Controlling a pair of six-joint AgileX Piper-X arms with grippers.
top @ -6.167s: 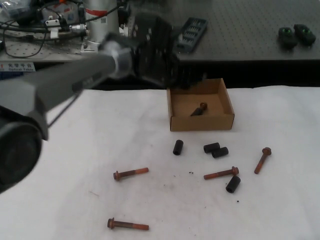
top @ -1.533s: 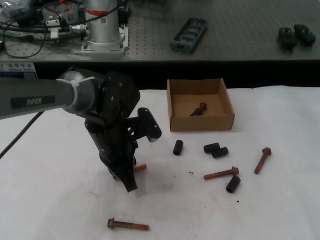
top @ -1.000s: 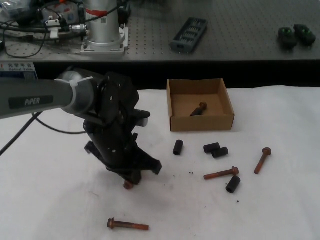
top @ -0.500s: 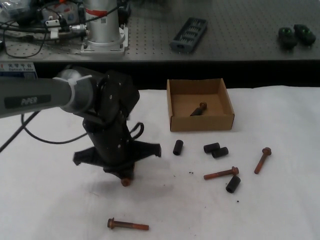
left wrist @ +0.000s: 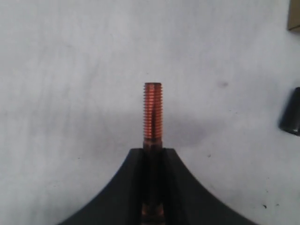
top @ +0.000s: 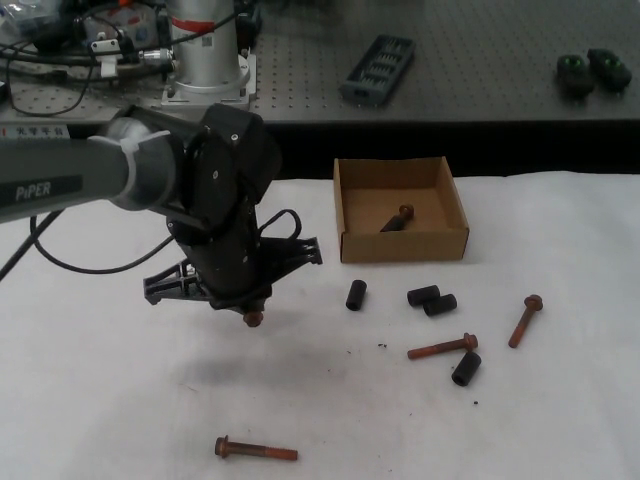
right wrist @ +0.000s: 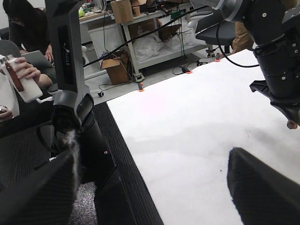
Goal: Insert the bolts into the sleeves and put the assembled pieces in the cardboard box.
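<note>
Our left pincer (top: pixel 251 306) is clamped on a bolt (left wrist: pixel 153 112). We should align its threaded tip squarely with the nearest sleeve (top: pixel 356 294).

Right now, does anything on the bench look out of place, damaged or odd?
Nothing much: a few dark specks dot the white cloth beside a loose bolt. The left hand grips its bolt straight.

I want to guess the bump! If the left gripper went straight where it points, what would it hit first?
Probably the bare white cloth. The left gripper holds a bolt aimed at it; a sleeve lies off to one side.
</note>
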